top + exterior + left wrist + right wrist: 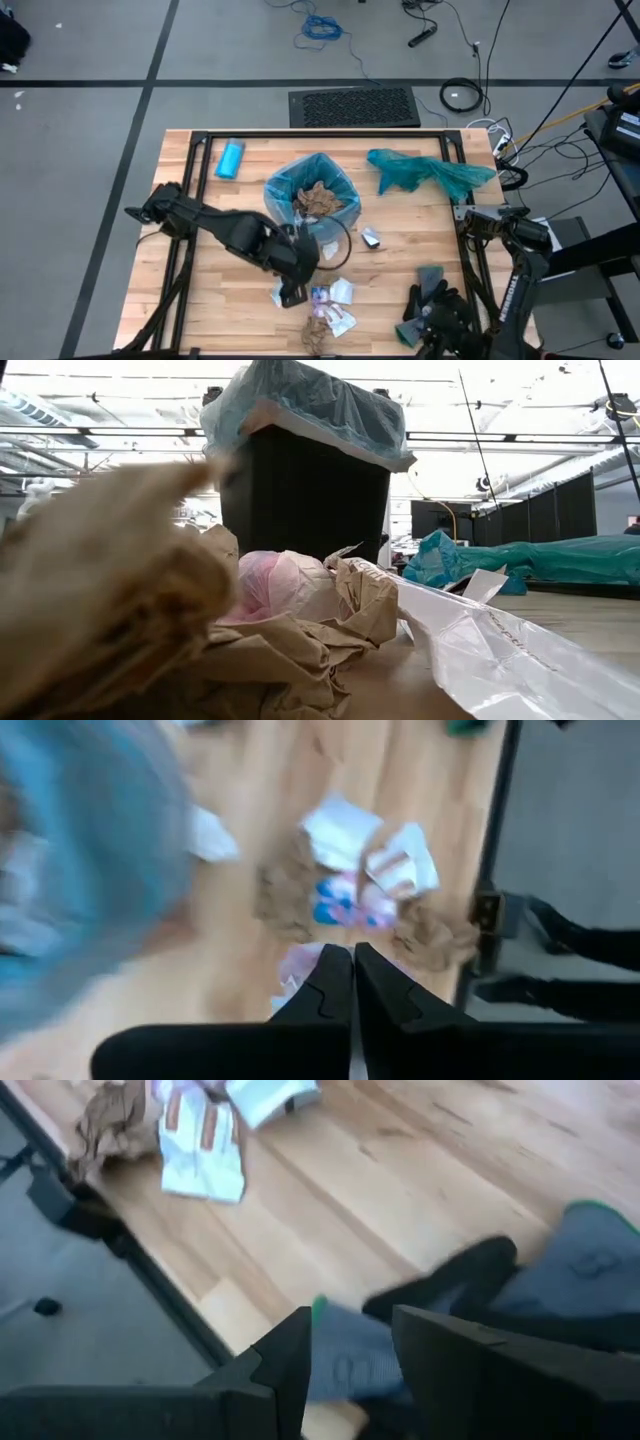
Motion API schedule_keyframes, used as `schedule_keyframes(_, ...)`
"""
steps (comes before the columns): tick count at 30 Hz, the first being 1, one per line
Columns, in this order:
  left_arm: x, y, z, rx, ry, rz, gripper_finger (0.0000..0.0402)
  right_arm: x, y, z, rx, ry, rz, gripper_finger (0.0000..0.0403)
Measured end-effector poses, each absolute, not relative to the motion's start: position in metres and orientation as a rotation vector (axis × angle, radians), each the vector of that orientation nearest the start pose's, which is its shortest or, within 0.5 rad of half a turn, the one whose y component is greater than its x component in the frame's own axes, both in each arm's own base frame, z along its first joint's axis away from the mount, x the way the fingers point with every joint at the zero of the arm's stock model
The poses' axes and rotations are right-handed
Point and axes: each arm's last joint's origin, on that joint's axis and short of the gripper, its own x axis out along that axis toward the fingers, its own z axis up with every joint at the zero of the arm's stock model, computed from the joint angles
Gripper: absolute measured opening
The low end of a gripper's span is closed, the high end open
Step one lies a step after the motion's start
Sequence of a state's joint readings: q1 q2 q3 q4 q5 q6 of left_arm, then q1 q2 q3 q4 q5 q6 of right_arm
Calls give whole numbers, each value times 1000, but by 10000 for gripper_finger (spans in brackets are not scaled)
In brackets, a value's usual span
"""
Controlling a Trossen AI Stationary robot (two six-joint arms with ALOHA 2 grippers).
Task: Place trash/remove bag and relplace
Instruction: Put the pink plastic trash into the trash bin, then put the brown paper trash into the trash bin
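While the bag [312,180] lines the bin at frame centre | left gripper [291,293] lower centre, jaws closed on a pinkish-white scrap, beside the trash [330,305] | right gripper [425,318] lower right, jaws parted over gloves [430,285], nothing held

pale blue bag [312,180], brown trash [320,199]

We see bare table [225,300] at the lower left of the high view, and more bare wood between the bin [313,195] and the teal bag [425,172]. Trash [328,308] crowds the lower centre, the left gripper [291,297] just beside it. Gloves [425,295] fill the lower right.
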State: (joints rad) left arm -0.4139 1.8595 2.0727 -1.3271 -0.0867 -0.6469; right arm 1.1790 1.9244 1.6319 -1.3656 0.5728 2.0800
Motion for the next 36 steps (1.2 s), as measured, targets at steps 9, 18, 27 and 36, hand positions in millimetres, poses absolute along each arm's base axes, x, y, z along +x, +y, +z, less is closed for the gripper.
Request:
schedule_keyframes(9,338,-94,401,-194,1101,164,2,184,304,229,600,860,-728,132)
schedule_keyframes(18,348,-33,401,-62,1096,276,14,210,298,226,695,842,-713,132)
schedule_keyframes(27,356,6,394,-63,1143,222,22,229,289,226,758,819,-738,132)
schedule_keyframes(36,356,14,394,-114,1148,170,117,237,284,226,777,807,-749,132)
